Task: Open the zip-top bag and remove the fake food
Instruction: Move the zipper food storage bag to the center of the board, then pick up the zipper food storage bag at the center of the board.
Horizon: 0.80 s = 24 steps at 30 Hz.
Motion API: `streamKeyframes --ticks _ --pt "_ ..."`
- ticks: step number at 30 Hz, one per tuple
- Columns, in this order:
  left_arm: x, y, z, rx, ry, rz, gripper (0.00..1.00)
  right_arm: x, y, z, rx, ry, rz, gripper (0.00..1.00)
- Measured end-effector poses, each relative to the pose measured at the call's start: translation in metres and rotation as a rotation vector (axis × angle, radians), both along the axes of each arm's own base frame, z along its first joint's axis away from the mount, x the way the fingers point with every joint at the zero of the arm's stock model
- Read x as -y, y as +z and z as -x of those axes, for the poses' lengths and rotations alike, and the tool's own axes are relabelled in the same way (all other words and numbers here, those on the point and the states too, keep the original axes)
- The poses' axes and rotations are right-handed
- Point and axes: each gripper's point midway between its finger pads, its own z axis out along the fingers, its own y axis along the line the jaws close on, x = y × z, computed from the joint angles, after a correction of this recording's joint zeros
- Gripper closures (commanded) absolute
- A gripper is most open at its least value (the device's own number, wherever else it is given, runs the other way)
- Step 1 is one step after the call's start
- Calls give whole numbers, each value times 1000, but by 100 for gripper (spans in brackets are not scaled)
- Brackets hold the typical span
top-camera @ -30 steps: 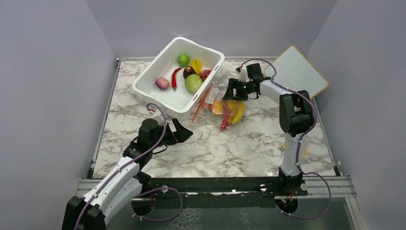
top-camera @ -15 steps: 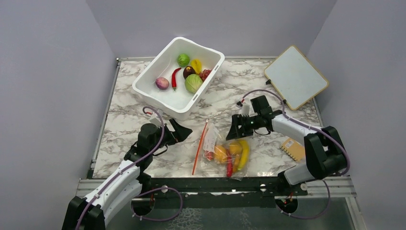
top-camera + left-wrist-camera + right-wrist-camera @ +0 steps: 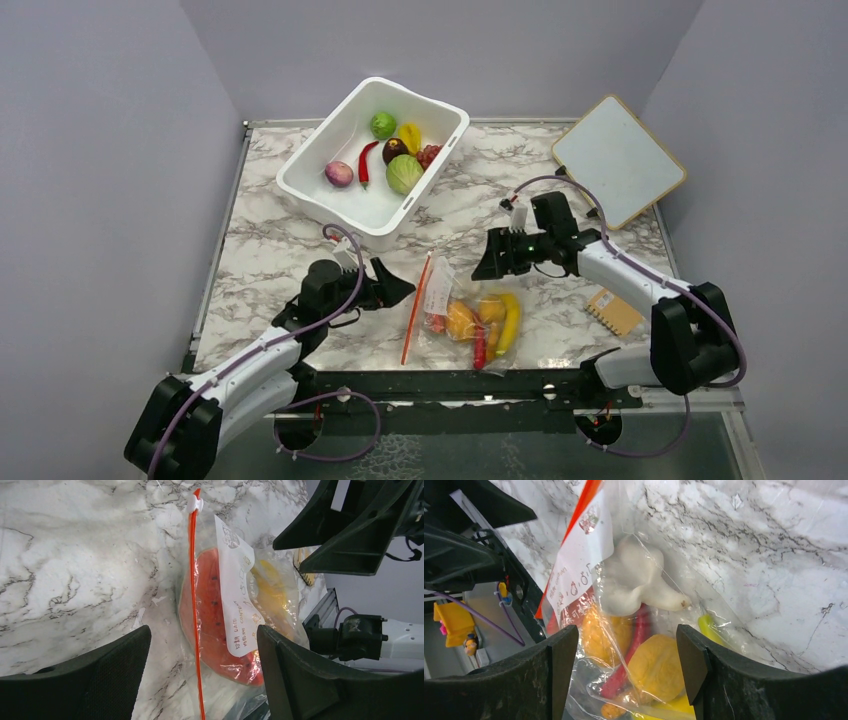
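Note:
The zip-top bag (image 3: 470, 318) lies flat near the table's front edge, its orange-red zip strip (image 3: 415, 308) on its left side. It holds fake food: round orange pieces (image 3: 656, 667), a yellow banana (image 3: 511, 318), a watermelon slice (image 3: 215, 625), a red chili (image 3: 634, 645) and a white piece (image 3: 634, 580). My left gripper (image 3: 400, 290) is open just left of the strip, which runs between its fingers in the left wrist view (image 3: 192, 605). My right gripper (image 3: 483, 262) is open and empty over the bag's far end, with the fruit between its fingers (image 3: 624, 650).
A white tub (image 3: 330, 195) with cabbage, lime, onion and other pieces stands at the back left. A white board (image 3: 617, 160) leans at the back right. A small tan item (image 3: 612, 310) lies right of the bag. The table's front rail is just below the bag.
The bag moved with my right gripper from beside the tub to the near edge and now lies still. My left gripper has moved only slightly right, toward the zip strip.

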Motion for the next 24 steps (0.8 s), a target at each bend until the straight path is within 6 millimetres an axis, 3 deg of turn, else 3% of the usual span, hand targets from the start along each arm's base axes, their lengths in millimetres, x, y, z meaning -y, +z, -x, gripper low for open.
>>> streamKeyframes --ticks 6,9,20,24 --pt "4 -14 8 -48 -8 20 34 -3 17 -7 54 -12 -29 27" --pt "5 -18 10 -64 -4 29 35 -4 18 -8 54 -17 -32 27" --pt "12 -48 16 -165 -35 -4 55 -7 23 -13 52 -42 -57 27" --pt "18 -50 19 -164 -65 -2 61 -8 23 -14 53 -46 -61 27"
